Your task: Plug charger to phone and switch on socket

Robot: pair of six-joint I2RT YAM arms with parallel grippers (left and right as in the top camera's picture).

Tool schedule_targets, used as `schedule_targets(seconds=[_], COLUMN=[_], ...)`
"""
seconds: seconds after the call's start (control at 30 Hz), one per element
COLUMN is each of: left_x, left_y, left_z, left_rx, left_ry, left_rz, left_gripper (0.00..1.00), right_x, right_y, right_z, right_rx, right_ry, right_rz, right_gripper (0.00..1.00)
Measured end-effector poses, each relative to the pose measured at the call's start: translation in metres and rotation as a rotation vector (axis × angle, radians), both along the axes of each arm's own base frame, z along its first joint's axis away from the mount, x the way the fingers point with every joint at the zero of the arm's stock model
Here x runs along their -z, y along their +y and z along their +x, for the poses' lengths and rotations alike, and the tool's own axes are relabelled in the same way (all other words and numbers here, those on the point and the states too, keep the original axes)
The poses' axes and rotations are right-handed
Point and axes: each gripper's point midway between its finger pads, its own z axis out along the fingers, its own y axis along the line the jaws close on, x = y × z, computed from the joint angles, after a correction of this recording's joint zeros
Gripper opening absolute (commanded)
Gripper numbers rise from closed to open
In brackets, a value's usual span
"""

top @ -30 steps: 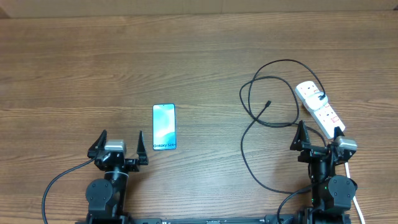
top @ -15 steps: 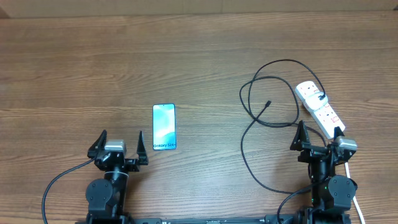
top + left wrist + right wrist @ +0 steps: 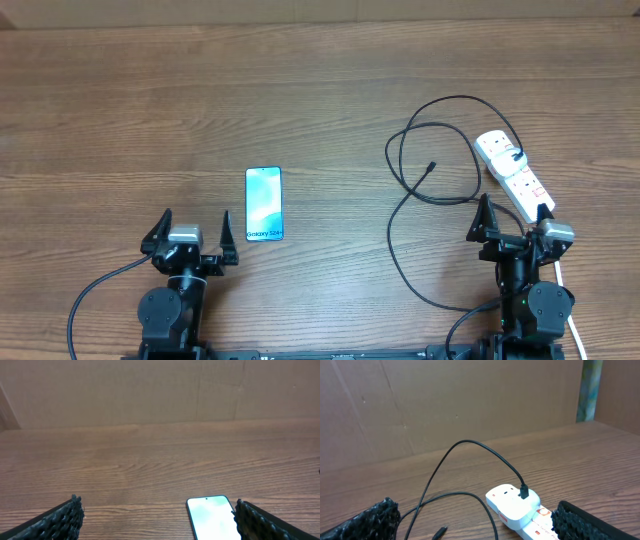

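The phone (image 3: 264, 204) lies flat and face up on the wooden worktop (image 3: 320, 90), left of the middle and toward the near edge, its long side running from near to far and its screen lit pale blue. The left tool (image 3: 195, 232) hovers just beside the phone's near left corner, its jaws spread wide and holding nothing. In the left wrist view the phone (image 3: 212, 517) shows just inside the right finger of that tool (image 3: 160, 520).

The socket (image 3: 514, 178) lies slantwise close to the right edge of the worktop, white with red marks. The charger (image 3: 400, 200) has its white plug (image 3: 512, 153) seated in the outlet at the strip's far end. Its thin cable arcs away toward the far edge, then curls in loose loops left of the strip. Its small connector tip (image 3: 431, 166) lies bare on the wood inside those loops, well apart from the phone.

The right tool (image 3: 513, 215) hangs over the strip's near end — fully open and gripping nothing. Its own camera looks along the socket (image 3: 515, 505) to the seated plug (image 3: 524, 492) between the fingers of the tool (image 3: 475, 522).
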Motion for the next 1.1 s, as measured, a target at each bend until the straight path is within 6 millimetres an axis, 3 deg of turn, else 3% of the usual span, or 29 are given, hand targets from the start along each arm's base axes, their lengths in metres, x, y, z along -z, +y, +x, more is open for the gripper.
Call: schedule_targets(seconds=[0.3, 0.8, 1.1], left_x=[-0.002, -0.012, -0.061], left_y=[-0.003, -0.053, -0.058], left_z=[0.0, -0.009, -0.004], left_rx=[0.016, 0.279, 0.301], left_ry=[-0.008, 0.024, 0.059], left_rz=[-0.003, -0.36, -0.37], left_gripper=[0.99, 1.0, 1.0], right_x=[0.0, 0.0, 0.001], right_y=[0.0, 0.0, 0.0], right_z=[0.0, 0.0, 0.0], right_rx=[0.0, 0.0, 0.0], right_ry=[0.0, 0.0, 0.003], right_rz=[0.0, 0.0, 0.0], right_gripper=[1.0, 1.0, 1.0])
